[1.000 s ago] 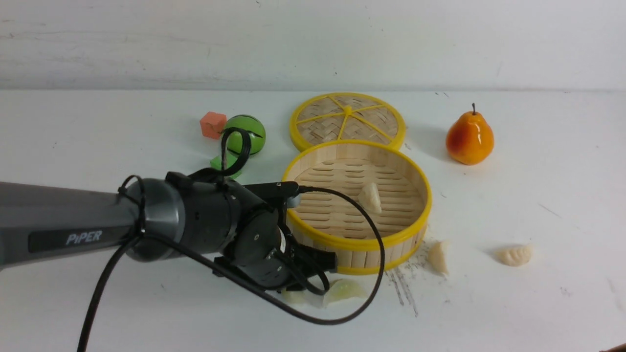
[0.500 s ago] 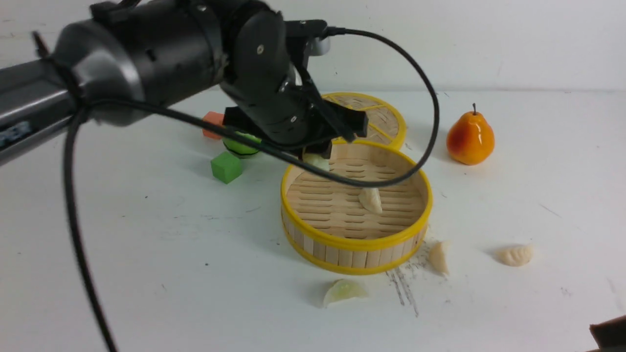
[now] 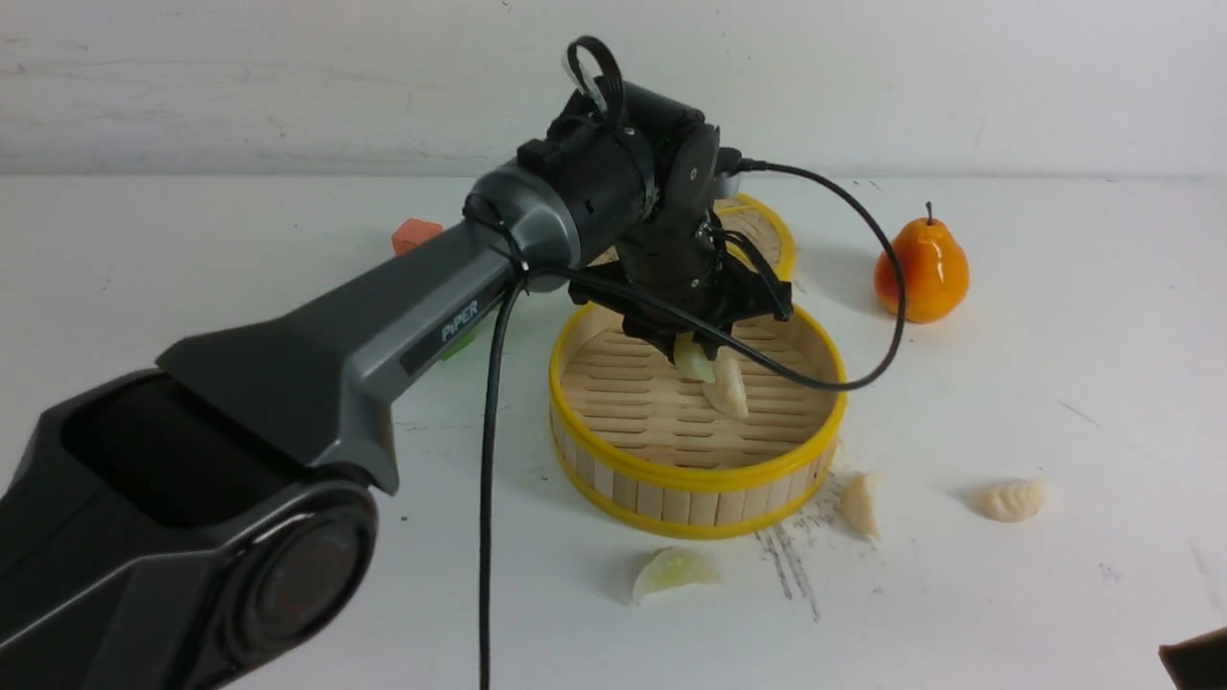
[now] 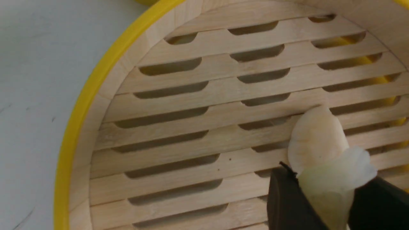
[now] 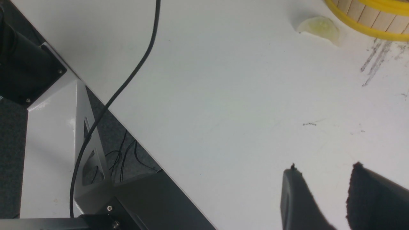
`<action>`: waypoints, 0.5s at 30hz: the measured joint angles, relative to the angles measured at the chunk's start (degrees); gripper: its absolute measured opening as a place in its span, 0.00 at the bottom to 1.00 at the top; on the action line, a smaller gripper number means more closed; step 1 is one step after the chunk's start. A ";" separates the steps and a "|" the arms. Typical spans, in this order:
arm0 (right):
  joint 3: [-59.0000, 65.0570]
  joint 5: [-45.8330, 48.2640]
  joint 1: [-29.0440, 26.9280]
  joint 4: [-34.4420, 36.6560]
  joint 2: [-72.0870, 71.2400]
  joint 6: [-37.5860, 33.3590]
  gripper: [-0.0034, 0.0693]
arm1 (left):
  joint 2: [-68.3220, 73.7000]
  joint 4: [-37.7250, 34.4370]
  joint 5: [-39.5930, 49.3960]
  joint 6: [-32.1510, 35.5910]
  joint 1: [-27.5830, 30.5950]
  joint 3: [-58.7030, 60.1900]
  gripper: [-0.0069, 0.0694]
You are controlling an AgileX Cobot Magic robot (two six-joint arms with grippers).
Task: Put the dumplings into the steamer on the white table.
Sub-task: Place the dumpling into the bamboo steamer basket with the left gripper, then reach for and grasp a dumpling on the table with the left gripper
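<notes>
Dumpling [image 4: 330, 180] tight in left pincer [image 4: 329, 195] over steamer [image 4: 80, 121], partly hidden; right pincer [image 5: 325, 168] ajar, empty, cropped.

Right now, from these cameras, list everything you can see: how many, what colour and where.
table: one, white, scuffed
steamer: one, bamboo with yellow rims, mid-table
lid: one, woven with yellow rim, flat behind the steamer
dumpling in steamer: one, cream, on the slatted floor
held dumpling: one, pale greenish, in the left hand inside the steamer
loose dumplings: three, cream to greenish, on the table in front and right of the steamer
pear: one, orange-yellow, far right
orange cube: one, left of the lid, partly behind the left arm
left hand: shut on the held dumpling
right hand: open, empty, over the table's near side
</notes>
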 joint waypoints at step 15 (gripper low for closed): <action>0.00 0.19 0.00 -3.45 0.00 0.00 0.38 | -0.35 1.44 7.68 0.24 0.07 -2.89 0.64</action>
